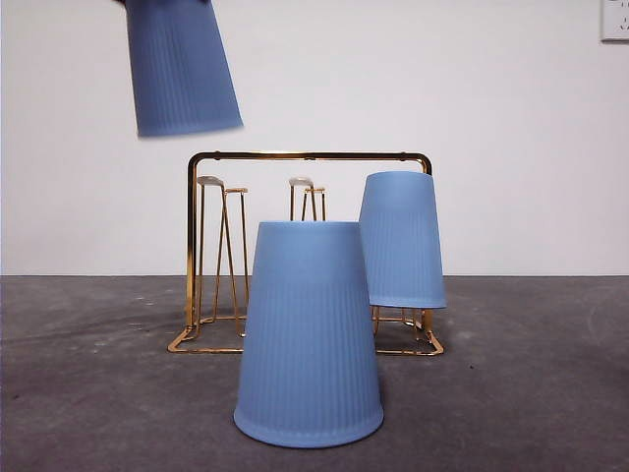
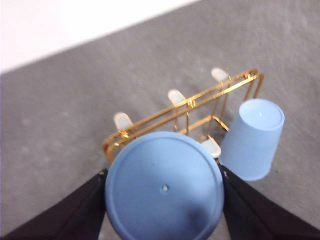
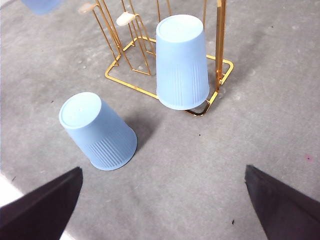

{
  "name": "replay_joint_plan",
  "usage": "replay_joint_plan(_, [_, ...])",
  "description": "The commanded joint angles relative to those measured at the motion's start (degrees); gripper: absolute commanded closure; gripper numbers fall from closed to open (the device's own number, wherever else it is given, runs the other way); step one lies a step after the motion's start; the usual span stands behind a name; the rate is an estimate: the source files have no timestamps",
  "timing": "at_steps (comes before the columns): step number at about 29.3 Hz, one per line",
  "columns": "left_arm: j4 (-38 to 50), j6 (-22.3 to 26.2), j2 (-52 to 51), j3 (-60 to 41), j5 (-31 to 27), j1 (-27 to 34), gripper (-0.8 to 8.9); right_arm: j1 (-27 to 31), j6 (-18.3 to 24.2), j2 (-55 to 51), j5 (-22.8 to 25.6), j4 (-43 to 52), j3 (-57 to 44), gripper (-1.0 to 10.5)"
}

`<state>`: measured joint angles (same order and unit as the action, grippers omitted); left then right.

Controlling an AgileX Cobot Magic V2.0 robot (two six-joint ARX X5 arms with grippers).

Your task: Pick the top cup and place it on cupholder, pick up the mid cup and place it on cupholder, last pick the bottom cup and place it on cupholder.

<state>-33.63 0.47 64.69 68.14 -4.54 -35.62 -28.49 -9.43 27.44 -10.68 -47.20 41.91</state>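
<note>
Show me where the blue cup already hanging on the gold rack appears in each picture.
Front view: hung cup at the cupholder's right end.
Left wrist view: same cup, beside the held cup.
Right wrist view: it hangs upside down.
Shared landmark: the cupholder's gold frame.

The left gripper (image 2: 164, 200) is hanging high above the table, its two black jaws spread to either side of an upturned blue cup (image 2: 164, 192) and pressing against its walls, so the cup is hanging in the air with its flat base facing the wrist camera. In the front view only that cup is showing at the upper left corner, tilted, with the arm itself lying out of view above the edge. The right gripper (image 3: 162, 210) is waiting over the table with its jaws standing wide apart and holding nothing between them.
</note>
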Motion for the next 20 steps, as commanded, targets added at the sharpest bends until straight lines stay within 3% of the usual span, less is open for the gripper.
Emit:
replay_joint_plan(1, [1.8,-0.1,3.6,1.0,3.7,1.9,5.69,-0.4,0.0,0.1,0.1,0.5,0.4,4.3])
replay_joint_plan(18, [2.6,-0.1,21.9,1.0,6.5,5.4,5.63,-0.4,0.0,0.1,0.2,0.5,0.4,4.3])
replay_joint_plan(20, [1.8,-0.1,22.1,1.0,6.5,5.4,5.14,-0.4,0.5,0.1,0.2,0.8,0.4,4.3])
